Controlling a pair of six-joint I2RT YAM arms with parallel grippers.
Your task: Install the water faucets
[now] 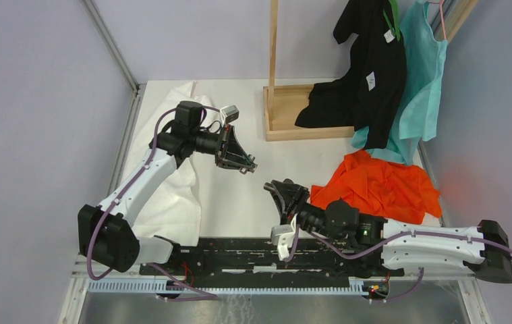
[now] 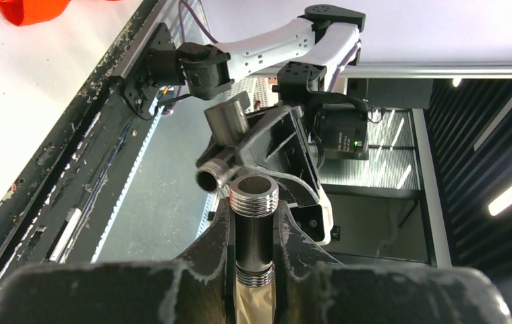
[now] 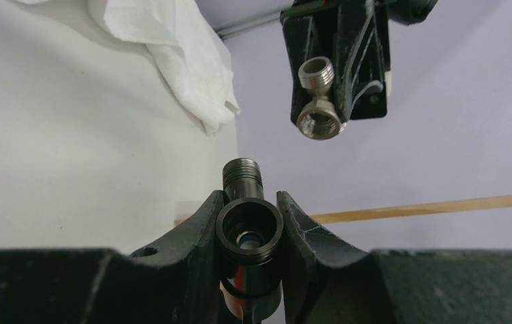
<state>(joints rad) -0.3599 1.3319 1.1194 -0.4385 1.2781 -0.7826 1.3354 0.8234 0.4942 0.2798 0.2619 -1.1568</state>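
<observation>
My left gripper [image 1: 247,164] is shut on a dark T-shaped faucet fitting with silvery threaded ends [image 2: 254,223] and holds it in the air above the table. My right gripper [image 1: 276,190] is shut on the other dark fitting [image 3: 248,229], whose open round socket faces the camera and whose threaded stub [image 3: 243,177] points up. The two grippers face each other with a small gap between them. The left's fitting shows in the right wrist view [image 3: 319,101], above and right of the right's fitting. The right's fitting shows in the left wrist view [image 2: 214,177], just beyond the left's threaded end.
A white cloth [image 1: 172,182] lies under the left arm. An orange cloth [image 1: 381,185] lies right of the right gripper. A wooden stand [image 1: 287,115] at the back holds black [image 1: 367,67] and teal [image 1: 421,88] garments. A black rail [image 1: 253,253] runs along the near edge.
</observation>
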